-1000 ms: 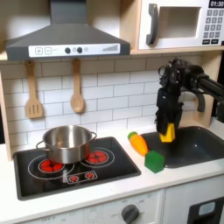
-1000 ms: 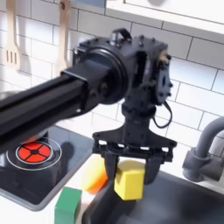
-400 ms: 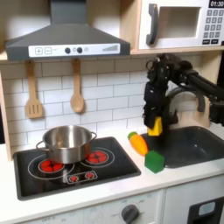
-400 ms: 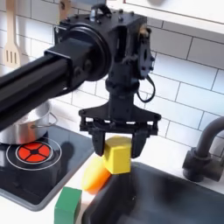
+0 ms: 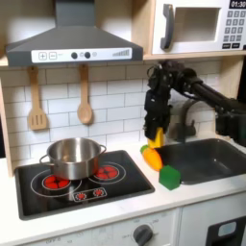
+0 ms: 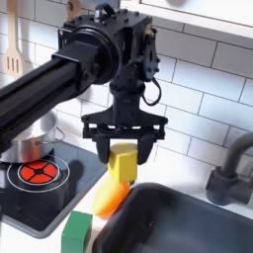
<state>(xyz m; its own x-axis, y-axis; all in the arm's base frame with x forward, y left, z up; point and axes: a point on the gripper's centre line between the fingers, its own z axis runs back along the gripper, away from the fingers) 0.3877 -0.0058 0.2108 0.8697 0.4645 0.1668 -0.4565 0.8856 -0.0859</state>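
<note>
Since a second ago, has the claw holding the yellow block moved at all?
Yes. The gripper with the yellow block shifted toward the first exterior view's left, from above the sink to above the carrot.

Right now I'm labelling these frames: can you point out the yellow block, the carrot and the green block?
yellow block (image 6: 123,163), second exterior view, its front face between the fingers.
carrot (image 5: 151,158), first exterior view, middle of its orange body.
green block (image 5: 169,177), first exterior view, its front face.
</note>
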